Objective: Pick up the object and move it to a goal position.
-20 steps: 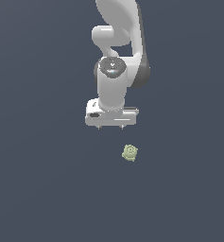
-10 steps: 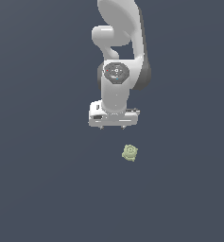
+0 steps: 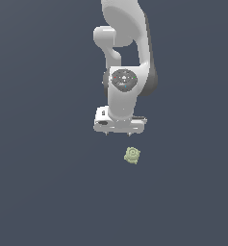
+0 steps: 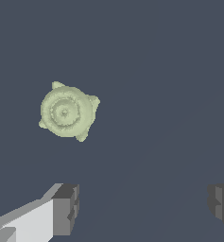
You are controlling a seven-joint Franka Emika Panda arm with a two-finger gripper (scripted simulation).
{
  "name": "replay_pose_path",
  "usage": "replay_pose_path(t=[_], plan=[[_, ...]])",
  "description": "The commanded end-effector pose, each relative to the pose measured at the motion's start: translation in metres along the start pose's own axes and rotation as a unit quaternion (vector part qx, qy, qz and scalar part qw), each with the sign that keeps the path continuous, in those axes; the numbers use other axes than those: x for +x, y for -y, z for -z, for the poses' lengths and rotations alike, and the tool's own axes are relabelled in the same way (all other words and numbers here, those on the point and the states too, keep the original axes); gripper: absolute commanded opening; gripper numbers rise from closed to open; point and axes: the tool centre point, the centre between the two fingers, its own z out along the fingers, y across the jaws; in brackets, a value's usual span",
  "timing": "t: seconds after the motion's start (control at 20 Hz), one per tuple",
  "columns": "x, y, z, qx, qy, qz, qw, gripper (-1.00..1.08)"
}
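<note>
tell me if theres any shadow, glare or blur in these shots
Exterior view: flat, even light, no cast shadow under the object or the gripper, no glare; the object is small and coarse. Wrist view: sharp, the object shows its ring ridges with soft shading; the open jaws are cut off by the frame edge.

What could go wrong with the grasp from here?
1. The object lies outside the gap between the open fingers in the wrist view; a straight descent would likely miss or clip it.
2. It is tiny and lumpy next to the gripper, so the pads may pinch a bump and flick it away.
</note>
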Motion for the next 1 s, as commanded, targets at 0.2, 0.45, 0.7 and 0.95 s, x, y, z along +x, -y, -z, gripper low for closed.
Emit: replay_pose_path(t=[0.2,0.45,0.7,0.95], plan=[[0.019,0.023,-0.013,0.005,-0.011,-0.057,0.9983,1.0],[0.035,0.044,-0.025,0.011,-0.021,-0.109,0.9938,1.0],[0.046,0.06,-0.035,0.016,-0.028,-0.146,0.9887,1.0],[0.052,0.07,-0.041,0.02,-0.032,-0.17,0.9848,1.0]])
